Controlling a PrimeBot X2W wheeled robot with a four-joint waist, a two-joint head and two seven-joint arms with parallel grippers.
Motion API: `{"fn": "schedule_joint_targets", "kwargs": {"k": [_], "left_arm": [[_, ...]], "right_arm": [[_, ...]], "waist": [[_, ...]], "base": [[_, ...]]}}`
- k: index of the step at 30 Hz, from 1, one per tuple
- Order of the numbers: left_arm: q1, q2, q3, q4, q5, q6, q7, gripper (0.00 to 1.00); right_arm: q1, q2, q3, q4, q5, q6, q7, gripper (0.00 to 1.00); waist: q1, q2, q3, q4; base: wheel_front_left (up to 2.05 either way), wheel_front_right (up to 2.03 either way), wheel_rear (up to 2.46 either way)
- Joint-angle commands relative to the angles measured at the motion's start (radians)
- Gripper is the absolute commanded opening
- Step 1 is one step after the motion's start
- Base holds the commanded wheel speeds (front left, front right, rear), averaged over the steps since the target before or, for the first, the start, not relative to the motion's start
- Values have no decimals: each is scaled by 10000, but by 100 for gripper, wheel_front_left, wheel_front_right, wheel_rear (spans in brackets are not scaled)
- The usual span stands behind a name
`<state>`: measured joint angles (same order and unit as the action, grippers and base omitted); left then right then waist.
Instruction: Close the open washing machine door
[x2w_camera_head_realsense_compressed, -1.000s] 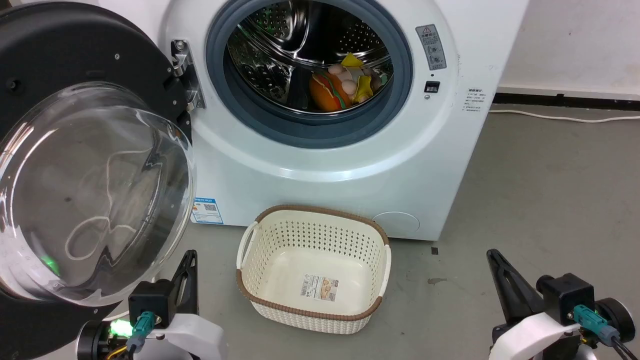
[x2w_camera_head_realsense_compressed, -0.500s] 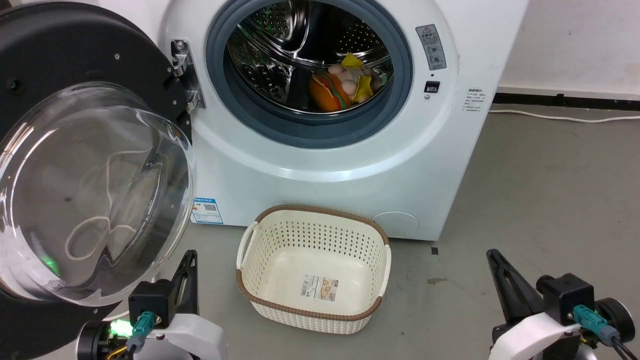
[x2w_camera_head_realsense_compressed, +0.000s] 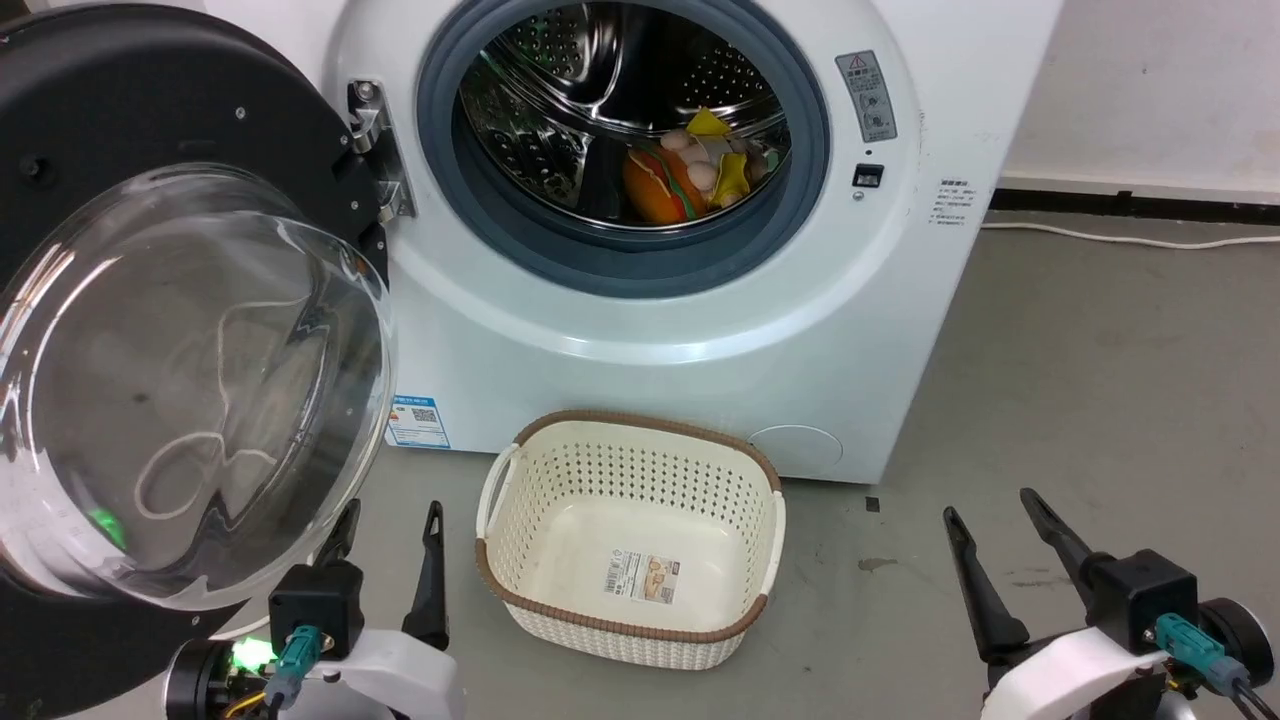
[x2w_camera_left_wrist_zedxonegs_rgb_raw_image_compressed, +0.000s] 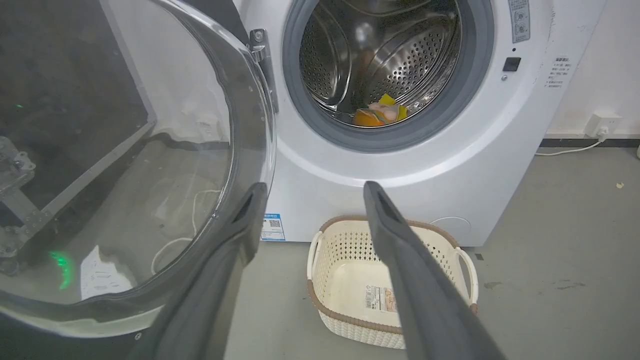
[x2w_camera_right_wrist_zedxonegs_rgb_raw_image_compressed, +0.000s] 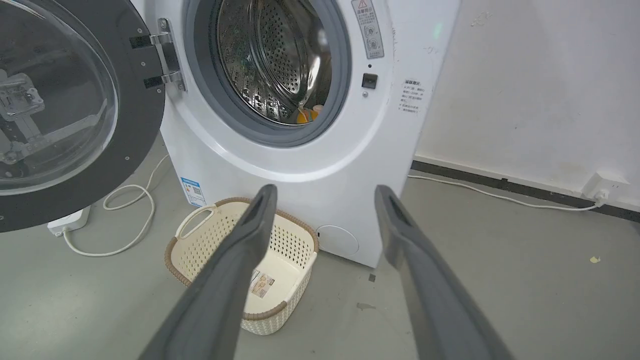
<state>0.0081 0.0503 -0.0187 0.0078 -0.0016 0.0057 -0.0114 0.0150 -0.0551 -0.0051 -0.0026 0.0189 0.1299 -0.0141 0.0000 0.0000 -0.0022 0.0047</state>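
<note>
The washing machine door stands swung wide open at the left, with a black rim, a bulging glass bowl and a metal hinge. The white washing machine shows its steel drum and grey rubber ring. My left gripper is open and empty, low beside the door's lower right edge. In the left wrist view the door sits just left of the left gripper. My right gripper is open and empty over the floor at the lower right, far from the door; the right wrist view shows the right gripper.
A cream perforated basket sits empty on the floor before the machine, between my grippers. Colourful toys lie inside the drum. A white cable and power strip lie under the door. Another cable runs along the wall.
Both grippers have gone from shut to open, their fingers now spread apart. The door and basket stay where they were; the view has shifted slightly.
</note>
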Motion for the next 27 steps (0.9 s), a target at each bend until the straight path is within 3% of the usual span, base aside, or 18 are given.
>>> {"fn": "schedule_joint_targets", "kwargs": {"k": [1,27], "left_arm": [[-26,5,-59,13,-19,28,-130,100],[45,177,-507,54,-135,73,-716,100]], "right_arm": [[114,2,-20,-43,96,1,-115,100],[524,-31,318,-194,143,2,-698,100]], "waist": [[0,0,-7,22],[0,0,-149,1494]], "base": [[0,0,0],[0,0,0]]}}
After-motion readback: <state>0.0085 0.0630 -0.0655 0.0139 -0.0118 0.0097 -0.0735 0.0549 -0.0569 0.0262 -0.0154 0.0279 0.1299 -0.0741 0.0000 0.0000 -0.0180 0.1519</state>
